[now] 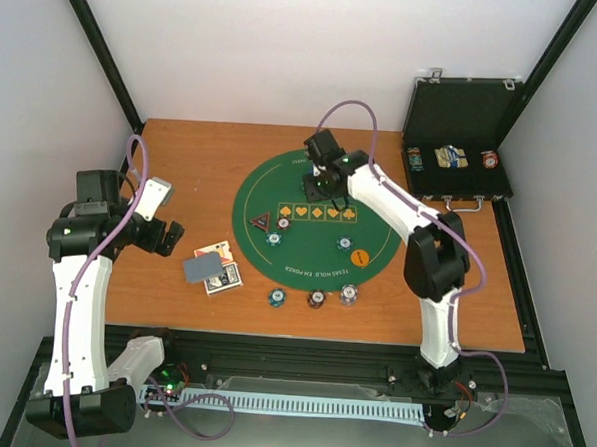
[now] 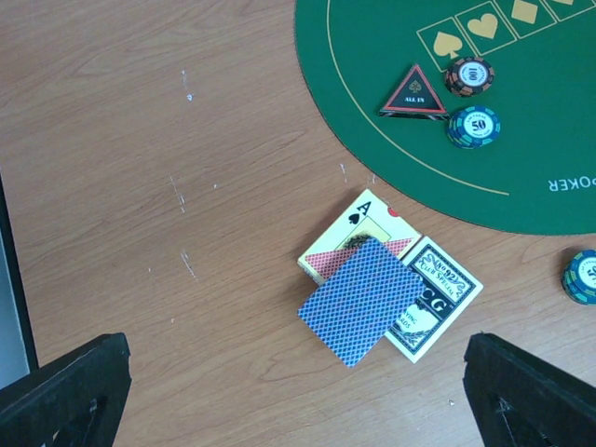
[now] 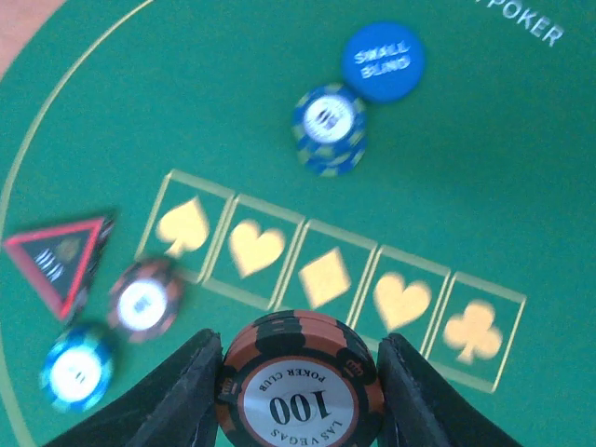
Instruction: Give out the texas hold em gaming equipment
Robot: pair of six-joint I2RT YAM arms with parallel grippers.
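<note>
Brown desk [image 1: 181,167] held a green mat [image 1: 280,188]. Over its far part the right tool [image 3: 300,377] was clamped on a 100 chip stack [image 3: 298,400]. Next, I think, it needed a free spot to land. Over the cards [image 2: 361,300] at the near left, the left tool [image 2: 293,372] gaped apart.

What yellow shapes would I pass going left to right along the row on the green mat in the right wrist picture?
Spade → first heart → diamond → second heart → club.
</note>
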